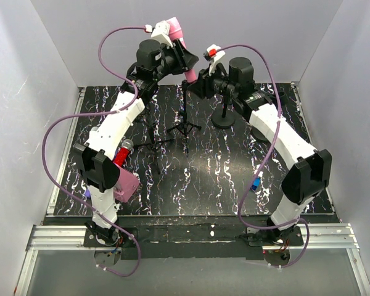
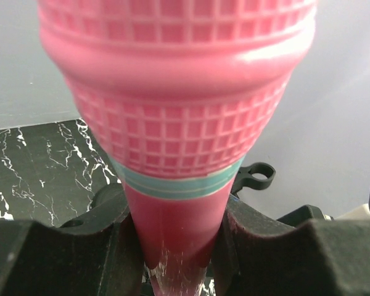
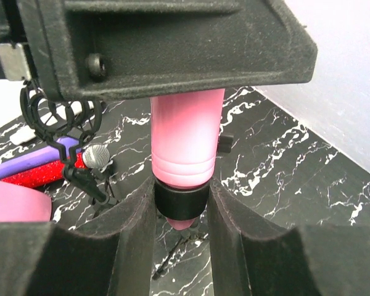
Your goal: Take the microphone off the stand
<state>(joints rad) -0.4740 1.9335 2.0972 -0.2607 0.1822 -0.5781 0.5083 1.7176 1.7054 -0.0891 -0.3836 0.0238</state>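
A pink microphone [image 1: 177, 32] with a gridded head and a teal band [image 2: 176, 185] stands high at the back, above a black tripod stand [image 1: 185, 126]. My left gripper [image 2: 176, 262] is shut on its tapered handle just below the band. The handle's lower end [image 3: 186, 139] sits in the stand's black clip ring [image 3: 180, 202]. My right gripper [image 3: 181, 213] is shut on that clip ring, one finger touching each side. In the top view the left gripper [image 1: 185, 58] is just above the right gripper [image 1: 200, 79]. The stand's pole is visible in the top view.
A second stand with a round base [image 1: 225, 120] stands at the back right. A red microphone with a silver head [image 1: 121, 151] and a pink object [image 1: 127, 184] lie by the left arm. A small blue object [image 1: 256, 184] lies by the right arm. Grey walls enclose the table.
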